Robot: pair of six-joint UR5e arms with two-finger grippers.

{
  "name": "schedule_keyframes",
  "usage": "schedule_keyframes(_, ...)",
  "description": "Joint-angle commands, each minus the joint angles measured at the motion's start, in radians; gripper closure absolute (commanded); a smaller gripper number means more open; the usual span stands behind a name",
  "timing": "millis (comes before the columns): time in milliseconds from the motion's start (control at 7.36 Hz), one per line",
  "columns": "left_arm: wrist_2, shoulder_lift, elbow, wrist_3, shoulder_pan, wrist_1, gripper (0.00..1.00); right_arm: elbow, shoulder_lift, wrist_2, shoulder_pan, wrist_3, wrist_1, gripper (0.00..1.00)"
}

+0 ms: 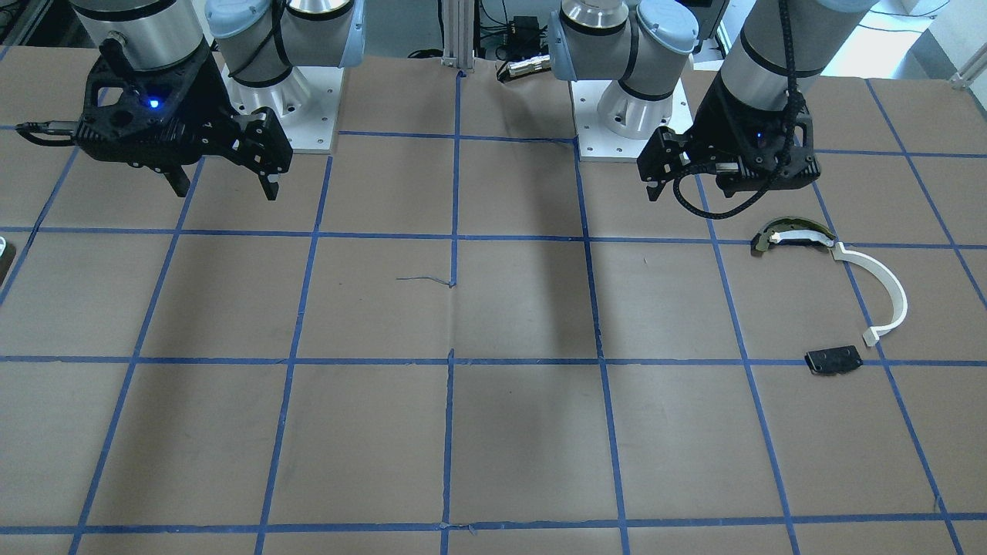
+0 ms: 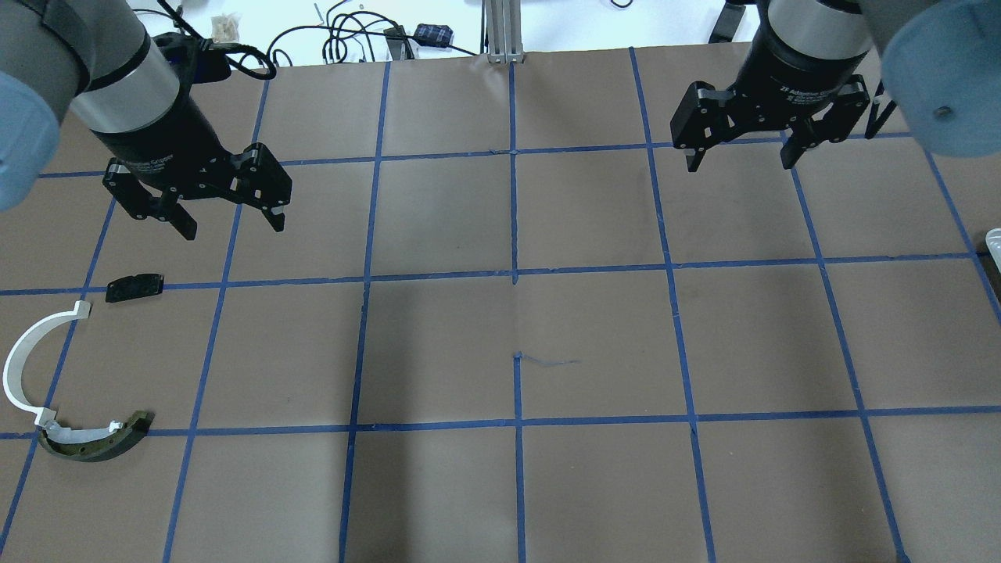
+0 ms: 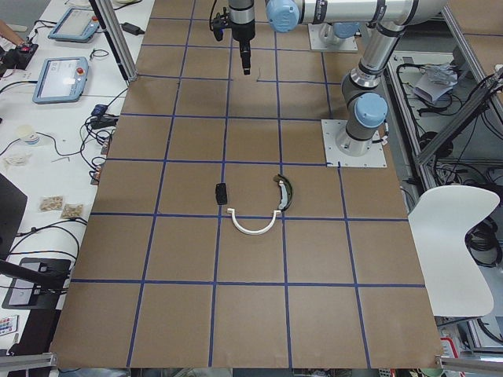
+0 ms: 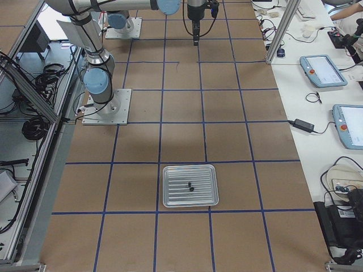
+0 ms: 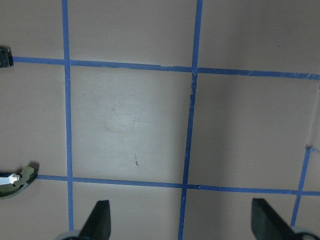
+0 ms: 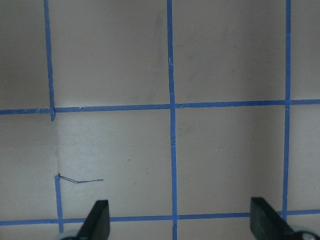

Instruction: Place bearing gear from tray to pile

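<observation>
Nearest you in the right-end view, the tray sits flat on the bench, at the robot's right end. Two small dark parts lie close together near its middle. They are too small for you to tell which is the gear, or whether they touch.

At the other end of the bench you find the pile: a white strip, a curved piece and a black plate. One end of the strip touches the cream end of the curved piece. The plate lies apart from both, near the strip's other end.

Your left arm hangs the left jaws above the bench beside the pile, on its inner side, wide open and empty. Its wrist camera shows you both fingertips spread over bare paper, with the curved piece and the plate at the picture's edge. Your right arm hangs the right jaws over the bench's other half, well apart from the pile and apart from the tray, also wide open with nothing between them.
</observation>
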Motion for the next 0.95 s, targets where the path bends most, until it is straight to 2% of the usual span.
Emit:
schedule_keyframes(0, -0.001, 0.0, 0.0, 0.0, 0.0, 0.0, 0.0, 0.002, 0.002, -0.003, 0.0, -0.002, -0.029, 0.0)
schedule_keyframes(544, 0.001, 0.0, 0.0, 0.0, 0.0, 0.002, 0.0, 0.003, 0.002, -0.02, -0.033, -0.052, -0.016, 0.0)
schedule_keyframes(680, 0.001, 0.0, 0.0, 0.0, 0.0, 0.002, 0.0, 0.002, 0.001, -0.021, -0.088, -0.195, -0.008, 0.0)
schedule_keyframes(816, 0.001, 0.0, 0.0, 0.0, 0.0, 0.002, 0.0, -0.006, -0.004, -0.058, -0.189, -0.414, 0.009, 0.0)
